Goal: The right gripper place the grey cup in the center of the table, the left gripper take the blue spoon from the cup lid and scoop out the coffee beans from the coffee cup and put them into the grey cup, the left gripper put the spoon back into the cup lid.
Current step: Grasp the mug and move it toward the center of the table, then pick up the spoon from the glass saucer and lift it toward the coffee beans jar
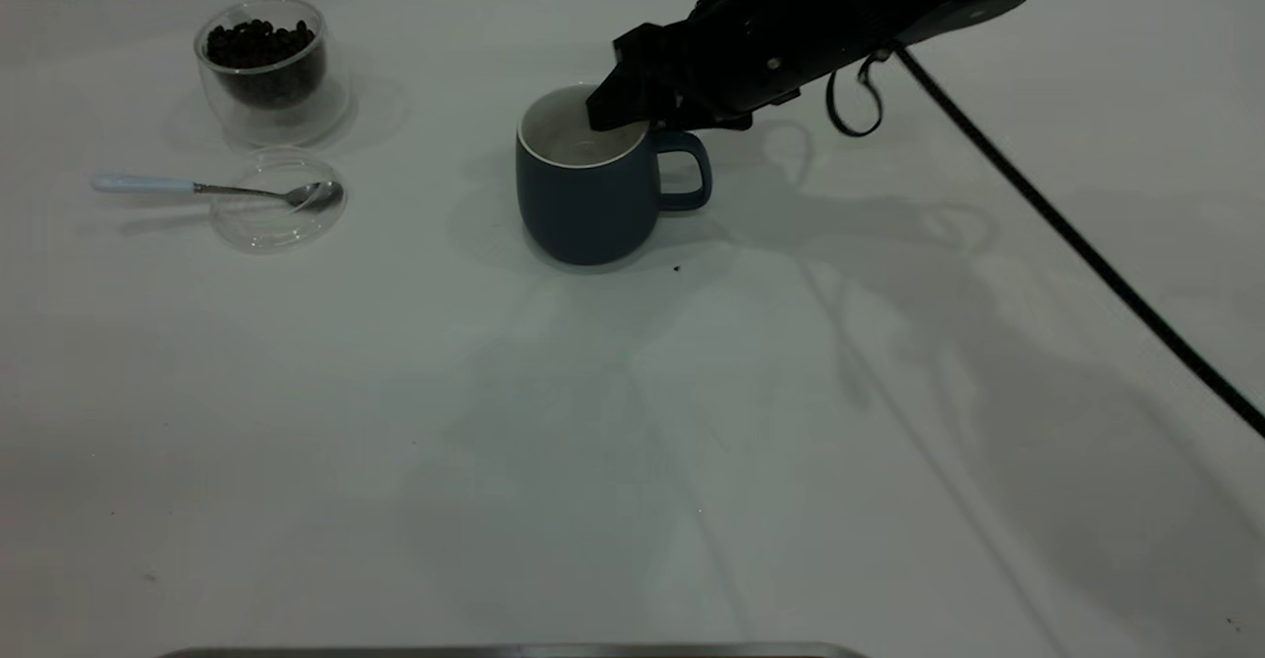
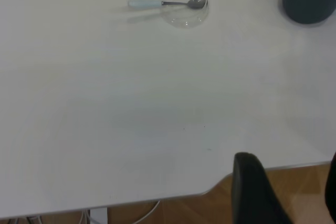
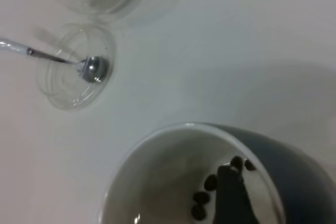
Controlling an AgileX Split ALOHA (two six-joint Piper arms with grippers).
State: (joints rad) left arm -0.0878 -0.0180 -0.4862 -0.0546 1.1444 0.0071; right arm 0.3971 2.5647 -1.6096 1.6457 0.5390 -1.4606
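Exterior view shows the right claw point(image 1: 632, 110) at upper centre, one finger dipped inside the mug point(image 1: 588, 184) at its rim beside the handle, the other hidden outside; it appears clamped on the mug's wall. In the right wrist view a dark finger point(image 3: 231, 192) sits inside the white interior next to a few beans point(image 3: 202, 203). The mug stands on the surface point(image 1: 692, 441) just above frame centre, so I judge the first step, placing it, to be nearly done. Next the claw must let go and lift clear without tipping the mug.

At upper left the spoon point(image 1: 217, 189) lies with its bowl in the lid point(image 1: 277, 213) and its pale handle pointing left, just below the glass cup point(image 1: 267, 70) of beans. The left claw point(image 2: 289, 192) hangs off the surface's edge, its fingers apart.
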